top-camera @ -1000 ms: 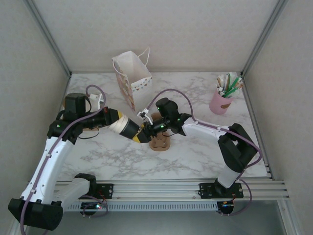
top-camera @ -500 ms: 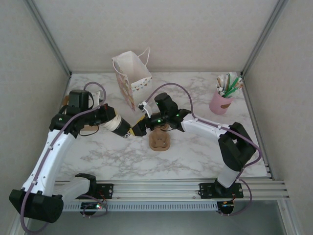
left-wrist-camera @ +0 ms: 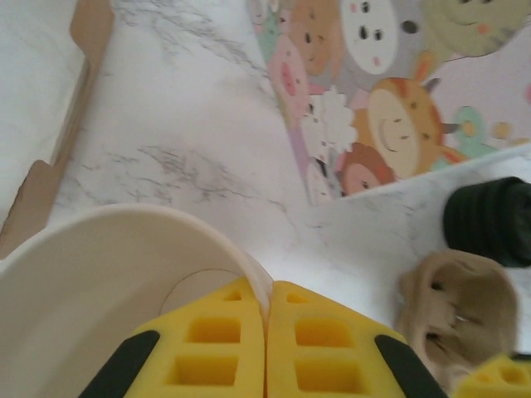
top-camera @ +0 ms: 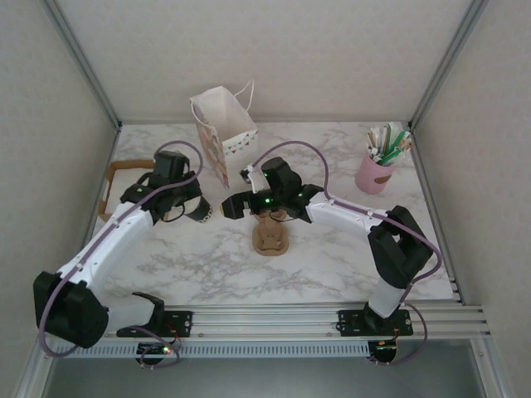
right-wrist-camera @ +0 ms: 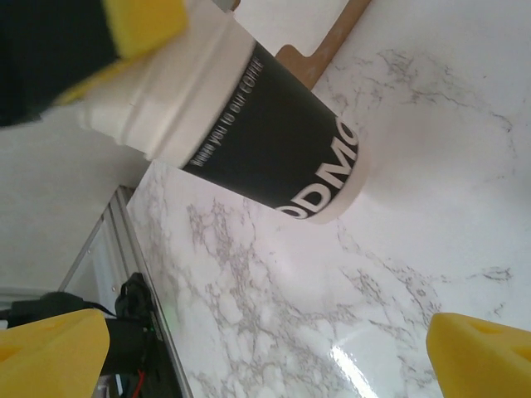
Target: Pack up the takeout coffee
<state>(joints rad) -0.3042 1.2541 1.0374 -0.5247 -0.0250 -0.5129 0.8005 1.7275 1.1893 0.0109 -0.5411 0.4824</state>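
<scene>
My left gripper (top-camera: pixel 194 207) (left-wrist-camera: pixel 267 290) is shut on the rim of a lidless stack of cups (top-camera: pixel 200 212) (left-wrist-camera: pixel 99 282), one finger inside the cream wall and one outside. In the right wrist view the stack (right-wrist-camera: pixel 274 141) is dark with white lettering and leans, its base in the air above the marble. My right gripper (top-camera: pixel 235 205) (right-wrist-camera: pixel 265 356) stands open a short way to the stack's right, nothing between its fingers. The brown cardboard carrier (top-camera: pixel 272 238) (left-wrist-camera: pixel 452 315) lies under the right arm. The takeout coffee with its lid is hidden.
A printed paper bag (top-camera: pixel 224 133) (left-wrist-camera: pixel 390 91) stands open at the back. A flat brown cardboard piece (top-camera: pixel 116 186) (left-wrist-camera: pixel 83 50) lies at the left edge. A pink holder with pens (top-camera: pixel 375 170) sits at the back right. Bare marble lies in front of the carrier.
My left arm has drawn the cup stack left and back, from lying toward the right gripper to still clearly tilted. The right gripper has opened wide and drawn slightly back.
</scene>
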